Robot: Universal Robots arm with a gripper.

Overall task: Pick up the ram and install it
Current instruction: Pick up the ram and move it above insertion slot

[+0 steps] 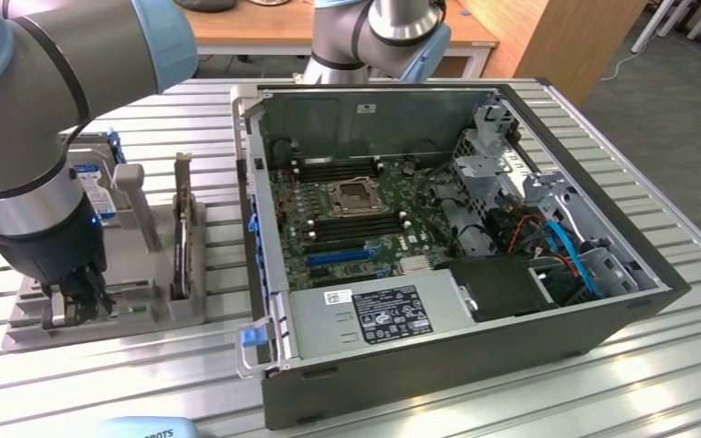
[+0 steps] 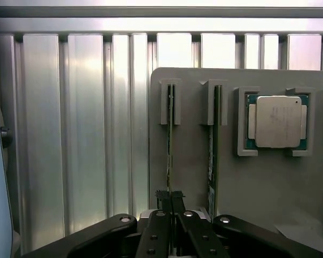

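Note:
The ram [image 2: 169,134] is a thin green stick standing on edge in a slot of the grey holder [image 2: 191,161]. My gripper [image 2: 170,200] is shut on its near end, with the black fingertips pinched against both faces. A second stick [image 2: 212,150] with a white label stands in the neighbouring slot. In the exterior view my gripper [image 1: 77,306] reaches down into the holder [image 1: 131,324], at that view's left of the open computer case [image 1: 253,182]. The motherboard [image 1: 363,228] lies exposed inside the case.
A square silver processor [image 2: 278,121] rests in its pocket on the holder, beside the sticks. A dark expansion card [image 1: 183,228] and a hard drive [image 1: 95,182] stand upright on the holder. The ribbed aluminium table [image 1: 448,401] carries everything.

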